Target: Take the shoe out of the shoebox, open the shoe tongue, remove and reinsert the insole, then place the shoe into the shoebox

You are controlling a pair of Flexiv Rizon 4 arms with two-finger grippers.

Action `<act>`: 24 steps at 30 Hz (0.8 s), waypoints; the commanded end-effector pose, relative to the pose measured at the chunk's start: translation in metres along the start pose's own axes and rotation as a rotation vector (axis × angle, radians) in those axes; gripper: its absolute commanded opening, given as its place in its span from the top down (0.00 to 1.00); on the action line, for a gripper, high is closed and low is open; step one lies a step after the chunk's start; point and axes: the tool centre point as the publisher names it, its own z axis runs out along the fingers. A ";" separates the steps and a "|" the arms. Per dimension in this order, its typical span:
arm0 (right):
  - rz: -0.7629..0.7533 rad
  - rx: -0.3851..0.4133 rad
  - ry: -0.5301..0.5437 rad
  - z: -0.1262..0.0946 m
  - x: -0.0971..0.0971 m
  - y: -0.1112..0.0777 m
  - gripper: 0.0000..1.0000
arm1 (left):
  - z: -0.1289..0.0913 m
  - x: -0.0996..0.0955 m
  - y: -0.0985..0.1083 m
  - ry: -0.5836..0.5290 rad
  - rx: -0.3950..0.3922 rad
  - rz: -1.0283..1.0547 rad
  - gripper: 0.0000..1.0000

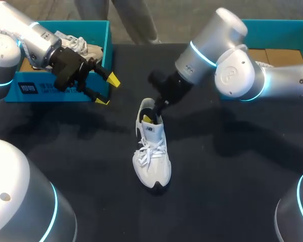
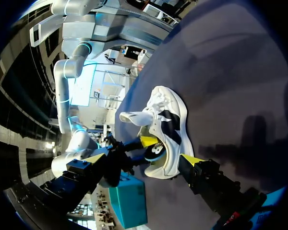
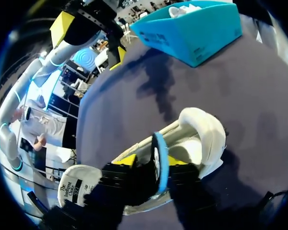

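Insole (image 3: 159, 168), hidden overhead, sits pinched in right pincer (image 3: 151, 160).

Mid-table (image 1: 232, 191), a sneaker (image 1: 151, 151) lies with its toe toward the near edge and its heel toward the far edge. The right gripper (image 1: 150, 116), reaching in from the far right, sits in the heel opening with the insole (image 3: 159, 163) pinched between its fingers. A shoebox (image 1: 55, 93) stands at the far left corner with a second sneaker (image 1: 83, 46) inside. The left gripper (image 1: 107, 91) hangs just beside this box's right wall, fingers apart, well left of the sneaker. Another shoebox (image 1: 272, 27) stands at the far right corner, behind the right arm.
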 end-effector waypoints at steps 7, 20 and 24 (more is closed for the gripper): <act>-0.027 -0.010 -0.041 -0.012 0.011 0.007 0.15 | 0.001 0.000 0.000 0.001 -0.001 0.001 0.00; -0.032 -0.044 -0.067 -0.021 0.015 0.010 0.13 | 0.001 0.000 0.000 0.001 -0.001 0.001 0.00; -0.031 -0.063 -0.061 -0.023 0.014 0.012 0.15 | 0.001 0.000 0.000 0.001 -0.001 0.001 0.00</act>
